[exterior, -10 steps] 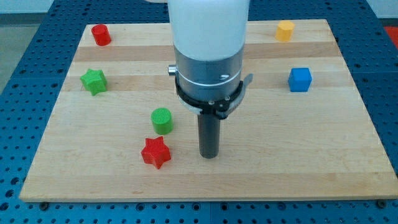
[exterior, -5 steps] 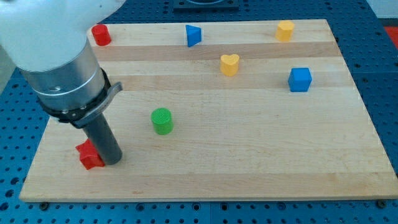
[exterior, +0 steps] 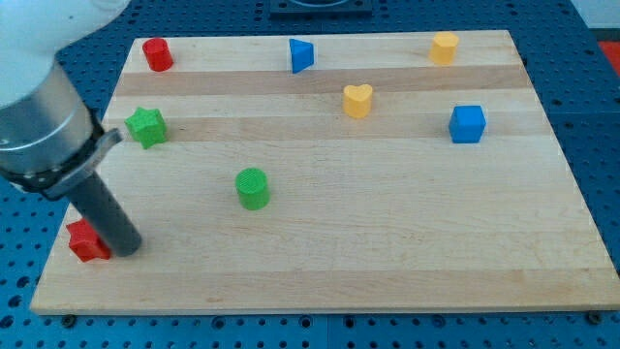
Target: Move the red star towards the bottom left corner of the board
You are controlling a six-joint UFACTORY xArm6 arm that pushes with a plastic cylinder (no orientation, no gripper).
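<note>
Wood of the pale plank board lies nearest, bare along the view's bottom edge. At its bottom left sits the small red star-shaped block, close to the board's left edge and just short of the corner. My tip rests against the star's right side, touching it, with the dark rod slanting up and left to my grey collar. I judge that placement suits the task: pressing from the right drives the star leftward, toward the corner. I carry no jaws, so nothing is clenched or released; I only push. The rod hides part of the star, so I cannot tell which way its points face, and a star has no clear long axis anyway.

Farther up, the green cylinder block stands well apart to the right. Beyond it are the green star block near the left edge, the yellow heart-shaped block and the blue cube. Along the top are the red cylinder block, a blue wedge-like block and a yellow block.
</note>
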